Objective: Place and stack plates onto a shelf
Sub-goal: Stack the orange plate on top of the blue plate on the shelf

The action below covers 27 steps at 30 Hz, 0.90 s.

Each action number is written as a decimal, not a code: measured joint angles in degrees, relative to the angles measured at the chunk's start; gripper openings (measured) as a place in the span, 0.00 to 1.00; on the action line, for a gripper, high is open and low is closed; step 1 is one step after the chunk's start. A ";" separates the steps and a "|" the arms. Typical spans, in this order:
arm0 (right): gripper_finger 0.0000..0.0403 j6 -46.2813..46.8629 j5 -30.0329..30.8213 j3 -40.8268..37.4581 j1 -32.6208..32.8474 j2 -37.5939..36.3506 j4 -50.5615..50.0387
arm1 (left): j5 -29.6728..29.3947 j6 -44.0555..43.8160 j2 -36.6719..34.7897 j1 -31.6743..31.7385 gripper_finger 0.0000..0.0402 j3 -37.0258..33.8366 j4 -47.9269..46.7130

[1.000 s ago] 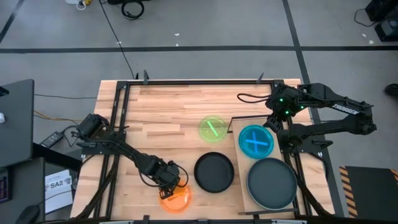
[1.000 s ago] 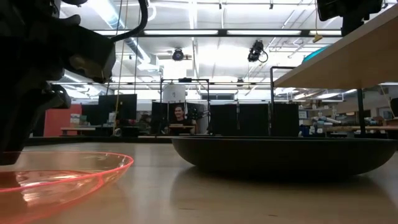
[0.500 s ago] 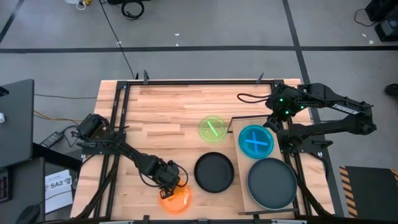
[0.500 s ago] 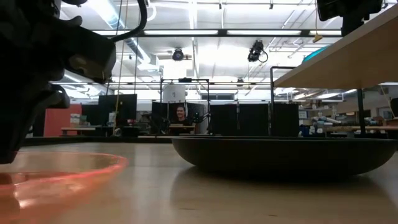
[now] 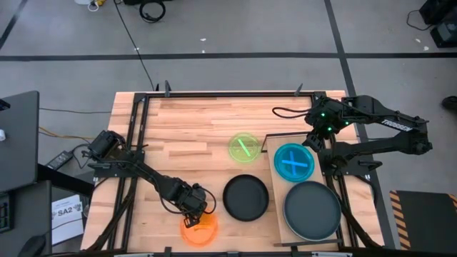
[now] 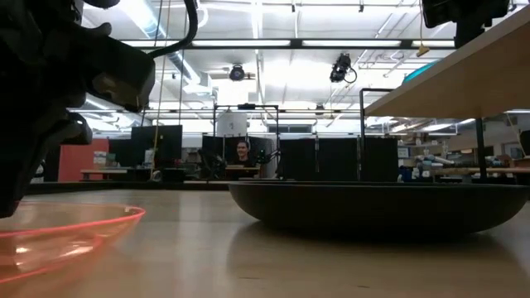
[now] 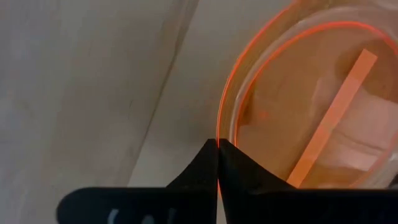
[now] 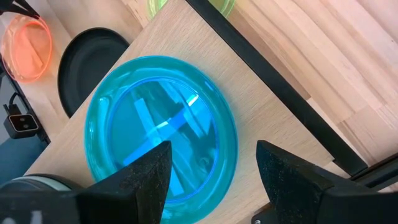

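Left gripper (image 5: 194, 213) jaws pinched on orange plate (image 5: 200, 228) rim, plate partly cropped, right gripper (image 8: 211, 180) jaws wide.

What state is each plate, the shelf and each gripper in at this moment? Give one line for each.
orange plate: rim pinched, one edge tilted up off the table.
lime green plate: flat on table.
black plate: flat on table.
cyan plate: on shelf.
large dark plate: on shelf.
shelf: raised, holding two plates.
left gripper: shut on orange plate.
right gripper: open, above cyan plate.

I am seeing a translucent, glossy orange plate (image 7: 323, 112), a glossy translucent cyan plate (image 8: 161, 127), a matt black plate (image 5: 245, 197), and a smooth light-wood shelf (image 8: 261, 115).
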 joint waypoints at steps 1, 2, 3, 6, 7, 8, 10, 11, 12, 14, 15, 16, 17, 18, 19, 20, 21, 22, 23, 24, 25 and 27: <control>0.60 0.00 0.00 0.00 0.00 0.00 0.00 | 0.68 -0.01 0.00 0.06 0.01 0.00 -0.03; 0.60 0.00 0.00 0.00 -0.01 0.00 0.00 | 1.21 -0.01 0.00 0.06 0.01 -0.01 -0.04; 0.60 0.00 0.00 0.00 -0.01 0.00 0.00 | 1.59 -0.01 0.00 0.06 0.01 -0.01 -0.04; 0.60 0.00 0.00 0.00 -0.01 0.00 0.00 | 2.43 -0.01 -0.03 0.06 0.01 0.00 -0.09; 0.60 0.00 0.00 0.00 -0.01 0.00 0.02 | 2.61 0.00 -0.35 0.06 0.01 -0.01 -0.34; 0.60 0.00 0.00 0.00 0.00 0.00 0.01 | 2.66 0.02 -0.75 0.07 0.01 -0.01 -0.70; 0.60 0.00 0.00 0.00 -0.02 0.01 0.02 | 2.82 0.04 -1.76 0.35 0.01 -0.01 -0.80; 0.60 0.00 0.00 0.00 0.00 0.02 0.02 | 2.60 0.06 -2.66 0.50 0.01 -0.01 -1.70; 0.60 0.00 0.00 0.00 0.00 0.02 0.02 | 2.51 0.14 -3.57 0.73 0.00 -0.01 -2.48; 0.60 0.00 0.00 0.00 0.00 0.02 0.06 | 1.97 0.43 -5.09 1.33 0.00 0.01 -3.14; 0.60 0.00 0.00 0.00 0.00 0.02 0.04 | 1.43 0.46 -5.87 1.54 0.00 0.01 -4.21; 0.60 0.00 0.00 0.00 -0.01 0.02 0.06 | 1.16 0.48 -6.76 1.91 0.00 -0.03 -5.17; 0.60 0.00 0.00 0.00 0.00 0.02 0.08 | 0.94 0.50 -7.62 2.31 0.00 -0.03 -5.46; 0.60 0.00 0.01 0.00 0.00 0.02 0.12 | 0.52 0.53 -8.39 2.71 0.00 0.02 -5.90; 0.60 0.00 0.02 0.00 0.00 0.02 0.19 | 0.04 0.63 -9.17 3.11 0.00 0.03 -6.95; 0.60 0.00 0.03 0.00 -0.02 0.01 0.31 | -0.44 0.93 -9.95 3.50 0.00 0.01 -8.22; 0.60 0.00 0.04 0.00 0.00 0.02 0.53 | -0.84 1.57 -10.64 4.04 0.00 -0.01 -8.89; 0.60 0.00 0.04 0.00 -0.01 0.02 0.77 | -1.26 2.00 -11.33 4.57 0.00 -0.01 -9.20; 0.60 0.00 0.04 0.00 0.00 0.02 1.11 | -1.65 2.36 -12.13 5.03 0.00 -0.01 -10.14; 0.60 0.00 0.04 0.00 0.00 0.02 1.66 | -1.84 2.86 -12.95 5.70 0.00 -0.01 -11.40; 0.60 0.00 0.04 0.00 -0.01 0.02 2.36 | -1.93 3.48 -13.59 6.49 0.00 -0.01 -11.81; 0.60 0.00 0.07 0.00 0.00 0.02 3.86 | -2.65 4.77 -15.06 8.11 0.00 -0.01 -12.87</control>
